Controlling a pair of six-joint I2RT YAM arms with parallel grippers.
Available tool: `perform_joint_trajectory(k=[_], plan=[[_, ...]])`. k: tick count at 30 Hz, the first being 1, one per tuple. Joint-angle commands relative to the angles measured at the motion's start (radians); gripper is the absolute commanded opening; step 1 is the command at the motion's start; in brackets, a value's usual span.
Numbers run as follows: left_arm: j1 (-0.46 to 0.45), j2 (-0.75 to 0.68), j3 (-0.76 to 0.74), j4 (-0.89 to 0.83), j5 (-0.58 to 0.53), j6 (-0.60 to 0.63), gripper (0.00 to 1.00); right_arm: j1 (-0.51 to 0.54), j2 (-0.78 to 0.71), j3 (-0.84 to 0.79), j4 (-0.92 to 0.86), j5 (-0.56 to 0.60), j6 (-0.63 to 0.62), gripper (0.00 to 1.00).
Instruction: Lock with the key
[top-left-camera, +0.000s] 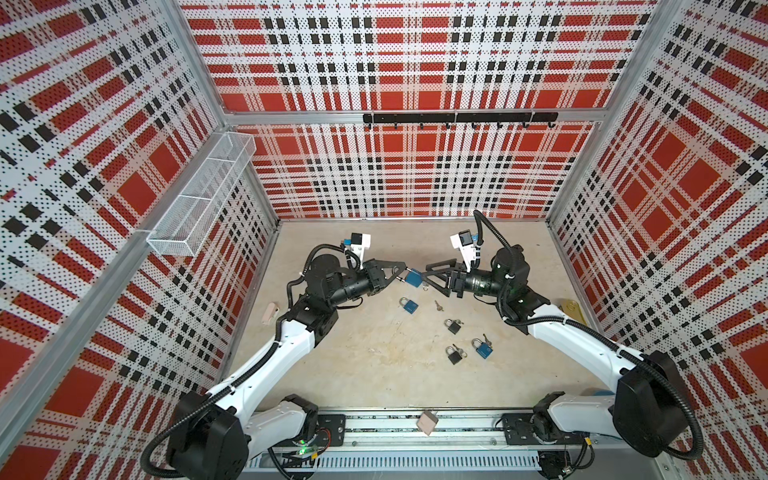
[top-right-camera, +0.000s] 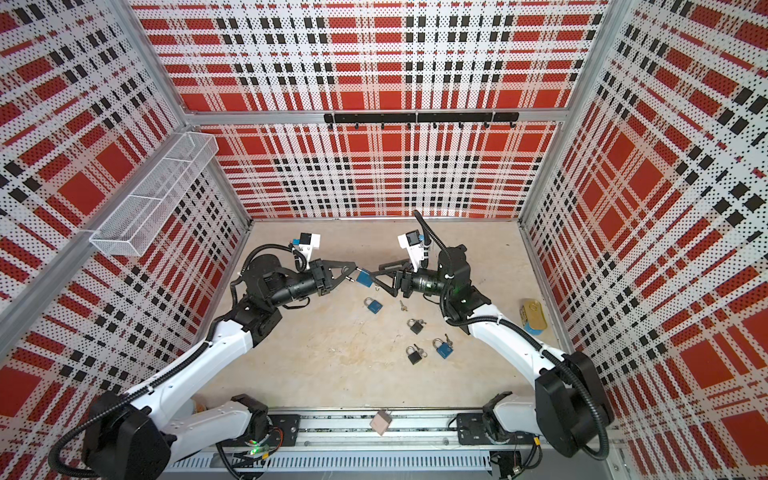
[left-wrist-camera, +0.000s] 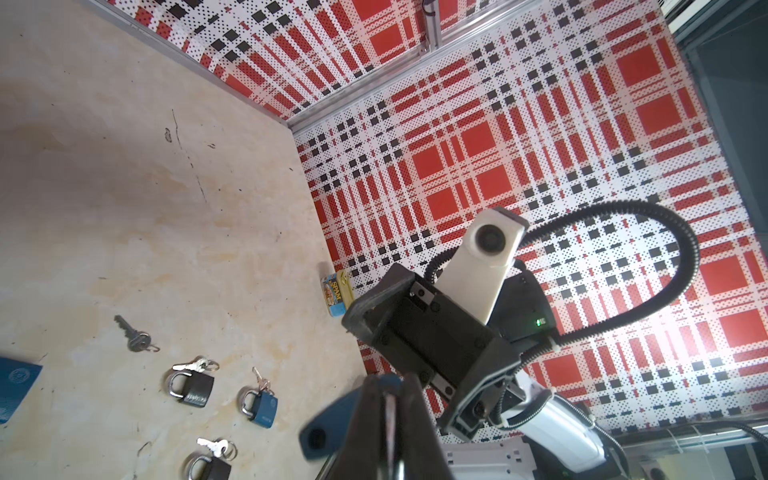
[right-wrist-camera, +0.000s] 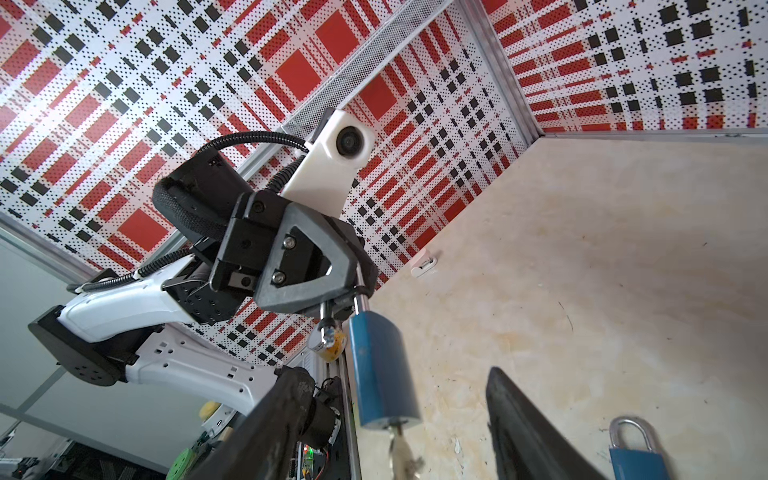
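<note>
padlock (top-left-camera: 413, 277), blue, hangs clear of the table (top-left-camera: 374, 374) near the middle of its back half, between the 2 grippers in both top views. taking 12 o'clock as the back wall, the left gripper (top-left-camera: 400, 271) reaches it from 9 o'clock and the right gripper (top-left-camera: 424, 271) from 3 o'clock.

the left gripper is pinched on the steel shackle (right-wrist-camera: 358, 297), and the body hangs from that grip alone. in the right wrist view 1 leg of the shackle enters the body while the other leg ends in the open beside it, so the shackle is not pushed home. a key (right-wrist-camera: 397, 446) sits in the keyhole at the body's other end, with a ring dangling from it, blurred.

the right gripper's fingers (right-wrist-camera: 523, 424) are spread, 1 on each side of the body and key. a gap shows on both sides, and i can see no contact.

on the table, a spare blue padlock (top-left-camera: 409, 305) lies just at 6 o'clock from the held one. a loose key (top-left-camera: 438, 306) lies at 5 o'clock from it. further out toward 5 o'clock lie a black padlock (top-left-camera: 453, 326), a front black padlock (top-left-camera: 455, 355) and a front blue padlock (top-left-camera: 481, 348), each with keys at it and each apart from the others.

a tin (top-left-camera: 573, 309) lies by the wall at 3 o'clock, partly behind the right arm.
</note>
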Motion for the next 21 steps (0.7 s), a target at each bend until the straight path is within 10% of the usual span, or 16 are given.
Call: perform_joint_trajectory(k=[1,16,21], plan=[[-0.022,-0.010,0.048,0.080,-0.031,-0.057,0.00,0.025,0.009,0.031,0.053,-0.022,-0.029,0.69],[-0.040,0.002,0.057,0.126,-0.063,-0.098,0.00,0.055,0.035,0.064,-0.006,-0.022,-0.070,0.44],[-0.043,0.007,0.057,0.129,-0.062,-0.099,0.00,0.056,0.031,0.064,-0.011,-0.003,-0.073,0.20]])
